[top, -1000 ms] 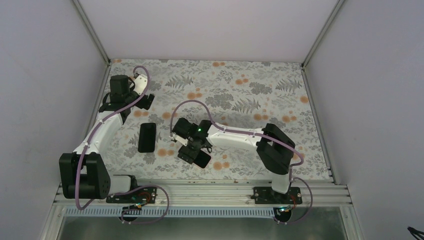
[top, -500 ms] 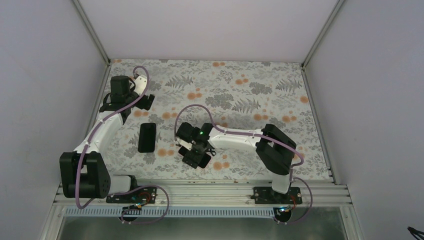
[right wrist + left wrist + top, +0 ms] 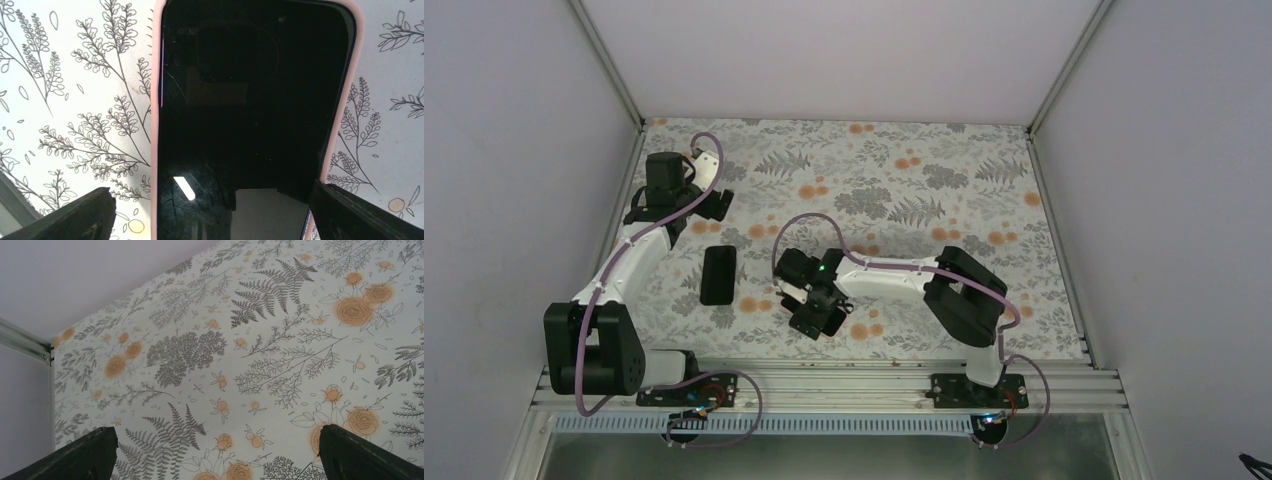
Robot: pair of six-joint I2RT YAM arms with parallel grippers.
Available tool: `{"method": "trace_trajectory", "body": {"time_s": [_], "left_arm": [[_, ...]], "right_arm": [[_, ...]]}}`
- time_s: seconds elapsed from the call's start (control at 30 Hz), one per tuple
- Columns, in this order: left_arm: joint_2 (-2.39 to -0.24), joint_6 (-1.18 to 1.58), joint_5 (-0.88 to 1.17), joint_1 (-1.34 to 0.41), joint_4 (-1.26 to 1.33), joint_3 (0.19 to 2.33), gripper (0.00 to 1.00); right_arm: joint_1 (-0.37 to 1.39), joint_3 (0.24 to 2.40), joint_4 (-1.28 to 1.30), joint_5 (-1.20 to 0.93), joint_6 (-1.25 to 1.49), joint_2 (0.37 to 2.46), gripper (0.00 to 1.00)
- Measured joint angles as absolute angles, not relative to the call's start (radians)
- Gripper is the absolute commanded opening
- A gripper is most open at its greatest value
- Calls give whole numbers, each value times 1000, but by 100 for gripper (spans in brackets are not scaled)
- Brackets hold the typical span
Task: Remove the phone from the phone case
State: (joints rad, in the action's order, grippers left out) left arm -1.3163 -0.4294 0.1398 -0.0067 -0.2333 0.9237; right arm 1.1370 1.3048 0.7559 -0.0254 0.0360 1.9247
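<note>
The right tool (image 3: 816, 318), jaws spread wide and gripping nothing, hovers low over a black-screened phone (image 3: 250, 125). The phone lies face up in its pale pink case (image 3: 155, 100) on the floral-printed table (image 3: 904, 170), with one finger on either side. A black rectangular slab (image 3: 718, 275) lies to the left. The left tool (image 3: 709, 205), likewise wide open and empty, hangs near the table's left edge.
</note>
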Motion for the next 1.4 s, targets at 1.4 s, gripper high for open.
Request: {"method": "trace_trajectory", "body": {"time_s": [1.4], "left_arm": [[-1324, -431, 184, -7, -238, 924, 100]], "right_arm": [[1091, 1280, 696, 32, -70, 1936, 100]]}}
